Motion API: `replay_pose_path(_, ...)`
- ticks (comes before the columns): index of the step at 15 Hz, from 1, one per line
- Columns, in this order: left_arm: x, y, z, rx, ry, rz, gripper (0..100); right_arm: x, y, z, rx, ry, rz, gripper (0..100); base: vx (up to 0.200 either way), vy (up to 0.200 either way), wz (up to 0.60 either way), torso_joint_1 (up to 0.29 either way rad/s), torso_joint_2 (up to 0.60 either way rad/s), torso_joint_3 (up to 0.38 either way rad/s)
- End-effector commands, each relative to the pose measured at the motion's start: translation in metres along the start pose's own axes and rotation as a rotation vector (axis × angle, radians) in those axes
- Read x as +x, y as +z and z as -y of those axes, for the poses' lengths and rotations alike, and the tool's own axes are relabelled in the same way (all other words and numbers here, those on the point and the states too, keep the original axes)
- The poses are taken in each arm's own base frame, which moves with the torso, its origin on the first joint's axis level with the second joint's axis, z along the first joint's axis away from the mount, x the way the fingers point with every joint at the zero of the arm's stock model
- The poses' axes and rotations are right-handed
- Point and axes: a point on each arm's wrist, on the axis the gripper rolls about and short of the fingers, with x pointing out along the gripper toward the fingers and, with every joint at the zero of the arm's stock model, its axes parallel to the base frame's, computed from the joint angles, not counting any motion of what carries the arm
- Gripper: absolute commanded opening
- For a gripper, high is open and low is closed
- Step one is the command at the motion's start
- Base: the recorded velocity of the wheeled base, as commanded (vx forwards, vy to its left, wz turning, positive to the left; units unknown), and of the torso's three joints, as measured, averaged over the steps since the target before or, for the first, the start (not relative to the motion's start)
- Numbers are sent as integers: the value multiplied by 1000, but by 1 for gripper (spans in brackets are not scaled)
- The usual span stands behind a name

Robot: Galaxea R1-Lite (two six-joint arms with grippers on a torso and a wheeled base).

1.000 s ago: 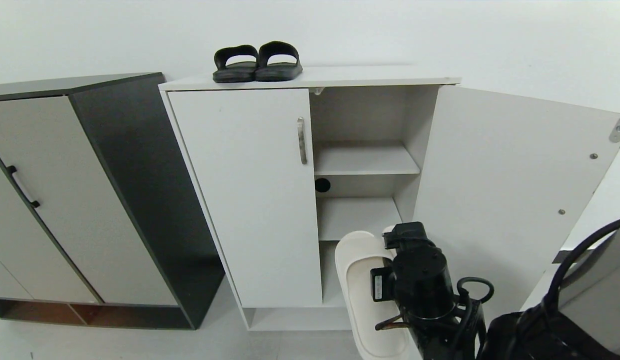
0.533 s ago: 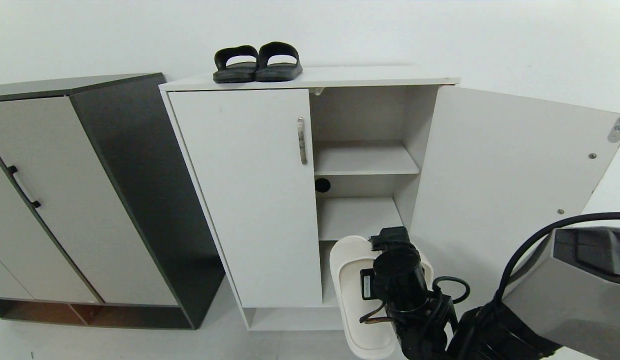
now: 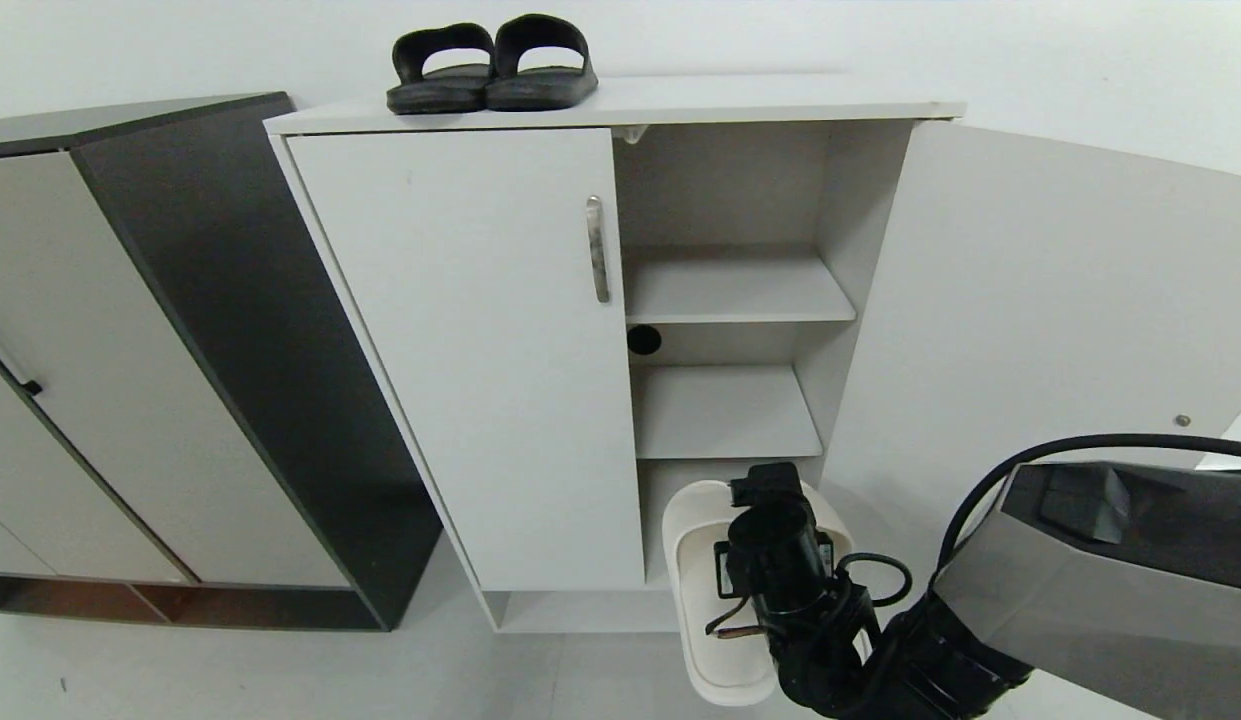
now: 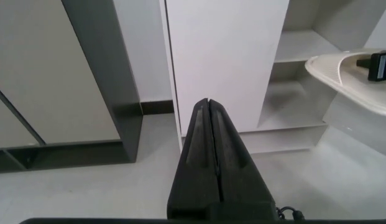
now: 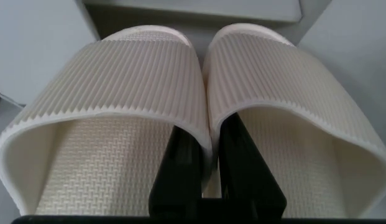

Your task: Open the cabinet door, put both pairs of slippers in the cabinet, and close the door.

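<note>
Now our right gripper (image 5: 208,142), clamped on the inner sides of the white slippers (image 3: 702,560), has brought them lower, toes at the cabinet's (image 3: 480,350) bottom compartment, low centre of the head view. Sliding them in likely follows; the black slippers (image 3: 490,70) wait on top.

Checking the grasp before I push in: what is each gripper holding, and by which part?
Right gripper pinches the white slippers by their touching inner sides, a finger under each strap. Left gripper holds nothing.
</note>
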Motion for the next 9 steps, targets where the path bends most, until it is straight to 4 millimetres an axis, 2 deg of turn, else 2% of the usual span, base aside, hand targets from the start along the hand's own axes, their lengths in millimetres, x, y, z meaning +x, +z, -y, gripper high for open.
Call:
replay_pose_path(1,0,0,0,0,0,0,0,3,-7,-1,-7,-3,-11,0,0,0,0,-2,7,-207)
replay_pose_path(3,0,0,0,0,0,0,0,5,-10,-1,8,-4,-14,0,0,0,0,7,2,-193)
replay_pose_path(6,0,0,0,0,0,0,0,7,-4,-2,34,9,103,0,0,0,0,5,5,-193)
replay_pose_path(9,0,0,0,-2,0,-2,0,8,-4,3,34,6,141,0,0,0,0,3,0,-57)
